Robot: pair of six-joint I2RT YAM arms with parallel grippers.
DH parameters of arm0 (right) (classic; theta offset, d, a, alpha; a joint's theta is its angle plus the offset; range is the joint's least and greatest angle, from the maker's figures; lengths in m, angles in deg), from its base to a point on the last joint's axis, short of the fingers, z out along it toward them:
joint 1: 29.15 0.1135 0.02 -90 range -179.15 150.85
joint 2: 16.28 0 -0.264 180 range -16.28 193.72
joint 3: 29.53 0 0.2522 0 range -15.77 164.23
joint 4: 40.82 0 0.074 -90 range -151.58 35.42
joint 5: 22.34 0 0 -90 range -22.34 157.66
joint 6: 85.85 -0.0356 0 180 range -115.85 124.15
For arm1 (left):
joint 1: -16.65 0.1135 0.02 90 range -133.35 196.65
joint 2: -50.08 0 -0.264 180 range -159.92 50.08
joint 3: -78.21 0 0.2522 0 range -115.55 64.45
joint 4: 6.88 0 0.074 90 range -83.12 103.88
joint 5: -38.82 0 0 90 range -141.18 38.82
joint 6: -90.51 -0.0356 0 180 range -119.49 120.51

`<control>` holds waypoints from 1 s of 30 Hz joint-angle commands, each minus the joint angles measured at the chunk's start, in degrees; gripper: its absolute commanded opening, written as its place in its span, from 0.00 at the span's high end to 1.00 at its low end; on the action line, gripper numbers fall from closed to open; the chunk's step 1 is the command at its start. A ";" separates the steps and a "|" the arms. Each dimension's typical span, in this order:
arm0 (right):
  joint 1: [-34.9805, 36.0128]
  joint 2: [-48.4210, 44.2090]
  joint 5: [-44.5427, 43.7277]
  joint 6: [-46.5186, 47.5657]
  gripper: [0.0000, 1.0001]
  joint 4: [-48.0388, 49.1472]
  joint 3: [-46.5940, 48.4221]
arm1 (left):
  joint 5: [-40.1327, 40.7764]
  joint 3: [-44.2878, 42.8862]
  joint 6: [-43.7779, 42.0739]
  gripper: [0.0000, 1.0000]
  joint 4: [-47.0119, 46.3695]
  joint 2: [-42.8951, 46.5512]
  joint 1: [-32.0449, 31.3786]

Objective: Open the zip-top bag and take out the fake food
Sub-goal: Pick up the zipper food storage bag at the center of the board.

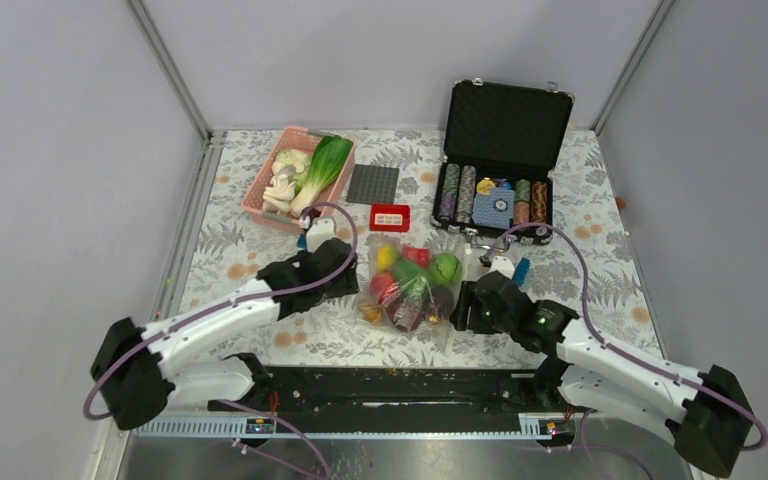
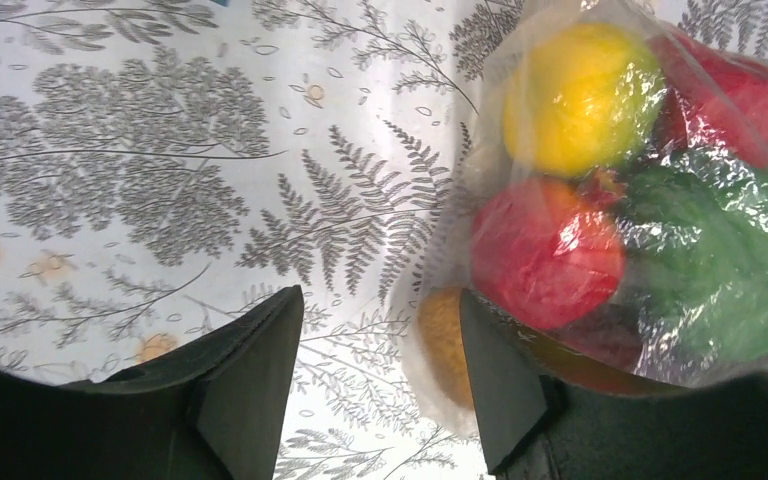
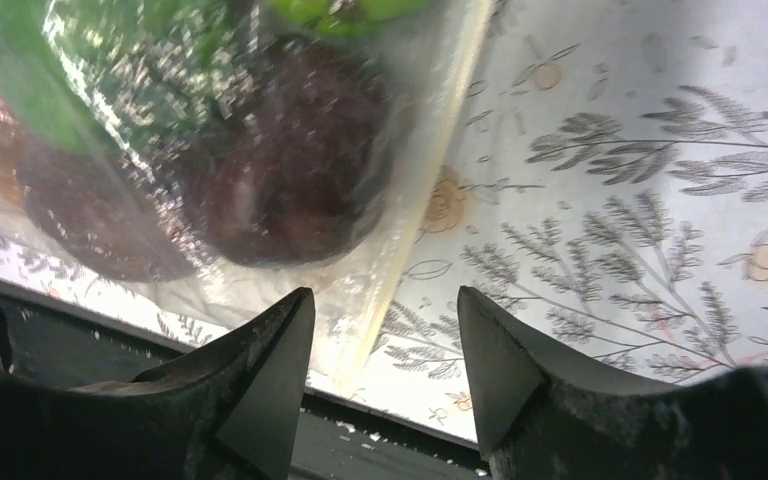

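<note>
The zip-top bag (image 1: 410,290) lies flat on the fern-print cloth between my two grippers, full of fake food (image 1: 415,280). The left wrist view shows a yellow lemon (image 2: 580,95), a red apple (image 2: 545,250) and green pieces (image 2: 720,240) through the plastic. My left gripper (image 2: 380,300) stands open at the bag's left edge, and an orange-brown piece in the bag lies just inside its right finger. My right gripper (image 3: 385,292) is open at the bag's right side. The zip strip (image 3: 440,190) runs down between its fingers, beside dark maroon pieces (image 3: 290,170).
A pink basket (image 1: 260,190) with bok choy and mushrooms stands at the back left. Next to it lie a grey plate (image 1: 373,185) and a small red box (image 1: 390,217). An open poker-chip case (image 1: 500,160) sits at the back right. The black rail (image 1: 390,385) marks the near edge.
</note>
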 commanded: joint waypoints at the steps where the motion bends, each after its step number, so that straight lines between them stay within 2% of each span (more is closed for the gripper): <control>1: -5.55 -6.06 0.69 -2.33 0.37 -1.24 -3.57 | 2.62 2.49 -0.35 0.40 3.18 7.58 0.77; 5: -13.86 -13.75 9.05 -4.19 0.36 4.85 -8.01 | 1.90 4.20 0.86 0.39 4.64 11.99 0.79; 8: -17.62 -14.90 14.80 -6.03 0.35 11.70 -10.22 | 1.45 4.82 1.60 0.38 4.67 14.87 0.82; 17: -21.01 -3.53 19.96 -11.23 0.42 30.19 -14.20 | 0.30 4.03 0.97 0.34 5.83 18.79 0.79; 24: -21.16 0.17 18.10 -12.43 0.45 33.62 -15.99 | 0.20 5.14 0.96 0.33 6.44 21.86 0.80; 30: -21.18 2.90 19.24 -14.67 0.49 41.98 -19.29 | 0.13 5.61 1.40 0.33 6.38 21.85 0.81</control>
